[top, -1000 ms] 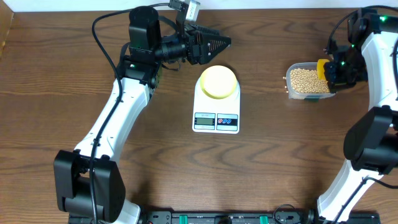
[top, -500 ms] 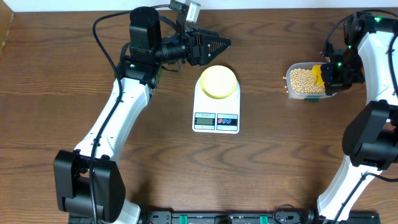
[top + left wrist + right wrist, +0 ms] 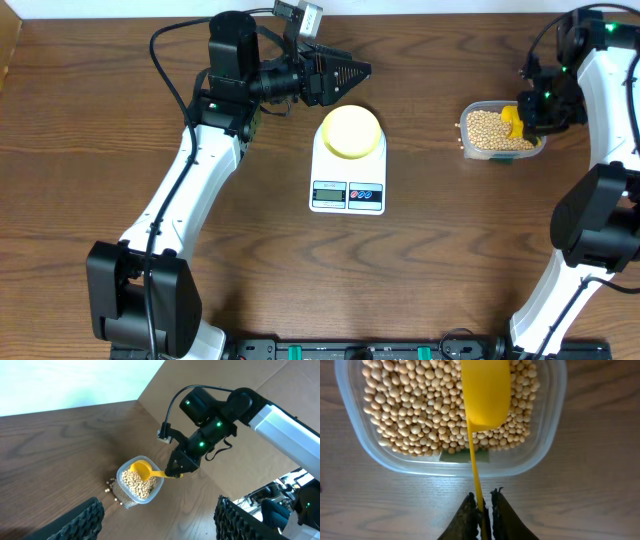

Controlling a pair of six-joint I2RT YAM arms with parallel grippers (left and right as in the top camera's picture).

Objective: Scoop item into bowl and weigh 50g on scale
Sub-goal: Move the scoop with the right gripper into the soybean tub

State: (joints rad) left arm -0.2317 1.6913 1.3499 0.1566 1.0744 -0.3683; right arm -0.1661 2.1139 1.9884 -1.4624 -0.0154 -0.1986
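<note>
The tan beans (image 3: pixel 487 128) fill a clear plastic tub (image 3: pixel 466 143) at the right; the beans also show in the right wrist view (image 3: pixel 415 415) and in the left wrist view (image 3: pixel 135 485). My right gripper (image 3: pixel 482 505) is shut on the handle of a yellow measuring scoop (image 3: pixel 485 392), whose cup hangs over the beans. The pale yellow bowl (image 3: pixel 350 131) stands on the white scale (image 3: pixel 348 170) at the centre. My left gripper (image 3: pixel 355 70) is open and empty, held in the air just behind the bowl.
Several loose beans (image 3: pixel 111 485) lie on the wooden table beside the tub. The scale's display and buttons (image 3: pixel 347 193) face the front. Both arm bases stand at the front edge.
My right gripper has moved the scoop only slightly, at the tub's right end. The left arm has not moved.
</note>
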